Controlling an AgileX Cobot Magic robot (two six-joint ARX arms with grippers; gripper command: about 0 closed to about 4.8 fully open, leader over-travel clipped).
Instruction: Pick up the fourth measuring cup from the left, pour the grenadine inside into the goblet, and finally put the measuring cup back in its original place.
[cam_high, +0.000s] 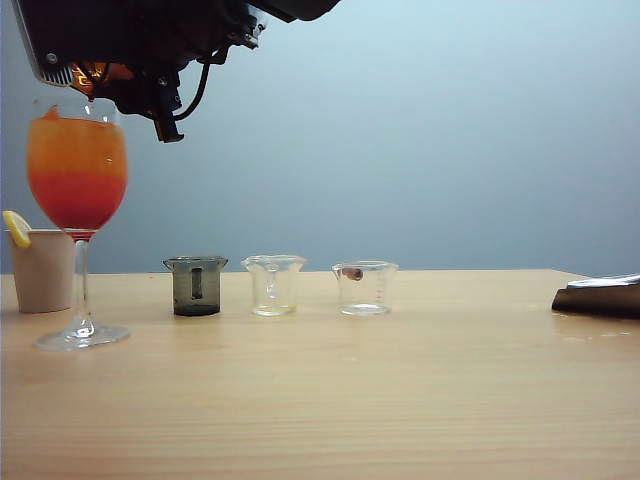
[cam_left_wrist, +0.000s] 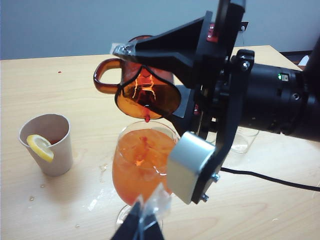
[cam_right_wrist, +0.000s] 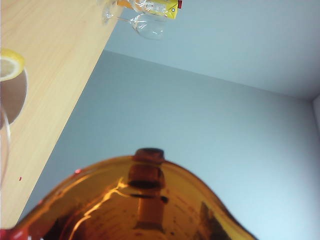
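Above the goblet (cam_left_wrist: 142, 165) at far left, the right gripper (cam_left_wrist: 165, 82) holds the fourth measuring cup (cam_left_wrist: 145, 90) clamped between its fingers, tipped steeply, with a last drop of grenadine (cam_left_wrist: 147, 118) hanging from the lip. Pouring appears nearly complete; the next move calls for righting the cup and returning it to the vacant spot right of the three remaining cups (cam_high: 272, 285). Left gripper (cam_left_wrist: 141, 227): only its tips show, apparently together. Exterior view crops the pouring arm.

Exterior camera low, near bench (cam_high: 320, 400) front edge, facing back wall. Left wrist camera looks down at goblet (cam_left_wrist: 142, 165), close. Right wrist camera tipped, amber cup (cam_right_wrist: 140, 205) very near. All share goblet's corner of the bench.
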